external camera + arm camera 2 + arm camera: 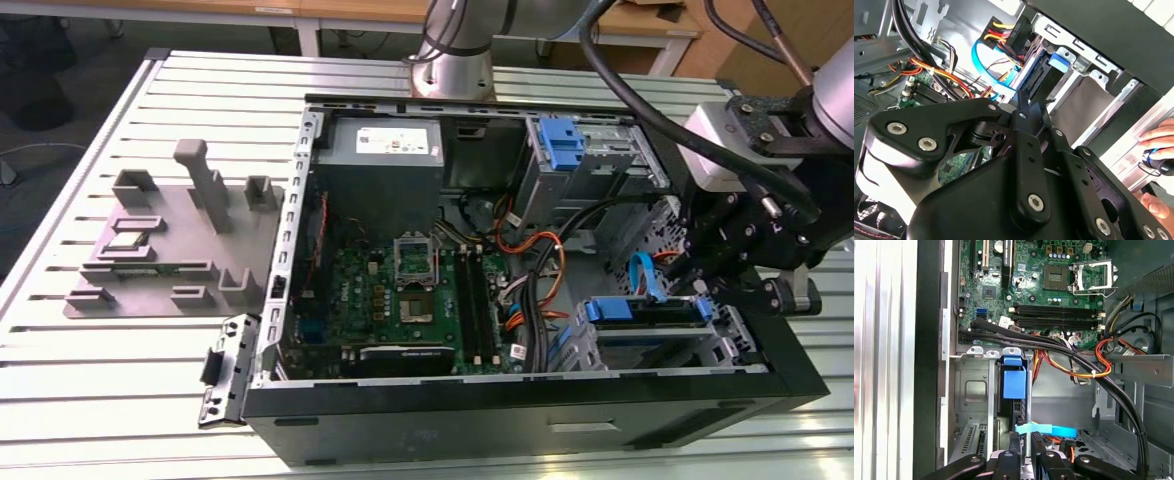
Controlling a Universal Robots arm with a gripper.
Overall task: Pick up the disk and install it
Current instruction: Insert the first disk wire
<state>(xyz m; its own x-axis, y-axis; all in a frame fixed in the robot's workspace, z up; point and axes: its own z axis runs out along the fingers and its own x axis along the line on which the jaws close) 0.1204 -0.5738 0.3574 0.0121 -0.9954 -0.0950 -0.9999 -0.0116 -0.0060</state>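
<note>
We see the gripper [703,292] near the top rim of the open computer case [534,425], which lies on its side on the surface [134,380], at the end of the case toward the exterior view's right. The disk [647,310] sits in the drive cage [727,335] there, immediately on the exterior view's left of the gripper.

In the first wrist view the relation is plainer. The disk [1015,385] stands edge-on straight ahead of the gripper [1024,446], its blue bracket facing us. Its long axis runs directly away from the gripper, along the slot of the drive cage [974,390] toward the motherboard [1054,290]. The gripper is drawn in to a narrow gap, too small for the disk, so we judge that it does not have hold of the disk. A light blue cable [1046,430] crosses just beside the tips, and black and orange wire bundles pass over the cage ahead.

The disk looks well inside the slot and in line with it. We cannot tell whether it is fully seated.
</note>
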